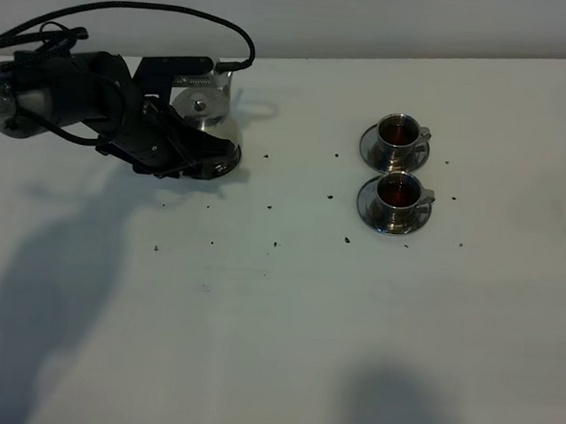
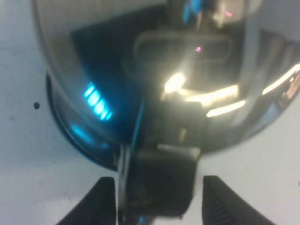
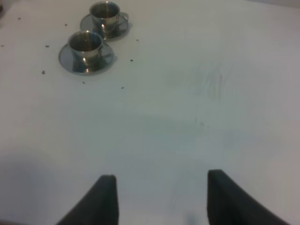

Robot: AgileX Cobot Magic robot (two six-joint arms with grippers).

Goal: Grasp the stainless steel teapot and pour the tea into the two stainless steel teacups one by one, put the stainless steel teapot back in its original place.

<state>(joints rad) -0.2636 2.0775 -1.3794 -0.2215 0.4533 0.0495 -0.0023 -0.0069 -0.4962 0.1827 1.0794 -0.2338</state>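
The stainless steel teapot [image 1: 204,116] stands upright on the white table [image 1: 277,308] at the far left, its domed lid and knob showing above the black left arm; the left gripper [image 1: 209,161] sits at the pot's near side, and in the left wrist view its two dark fingers [image 2: 101,201] are spread apart with the pot's handle [image 2: 159,180] between them, neither finger visibly pressing on it; the pot's mirror body [image 2: 154,70] fills that view and carries only blurred reflections, no brand or writing that can be read. The two stainless steel teacups [image 1: 401,133] [image 1: 398,193] stand on their saucers well to the right of the pot, one just behind the other, each holding dark reddish-brown tea [image 1: 399,131]; small dark specks [image 1: 270,208] lie scattered on the table between pot and cups. The right gripper [image 3: 161,201] hangs part open over bare table, holding nothing, with both cups [image 3: 86,44] [image 3: 106,13] far from it; no lettering shows on them.
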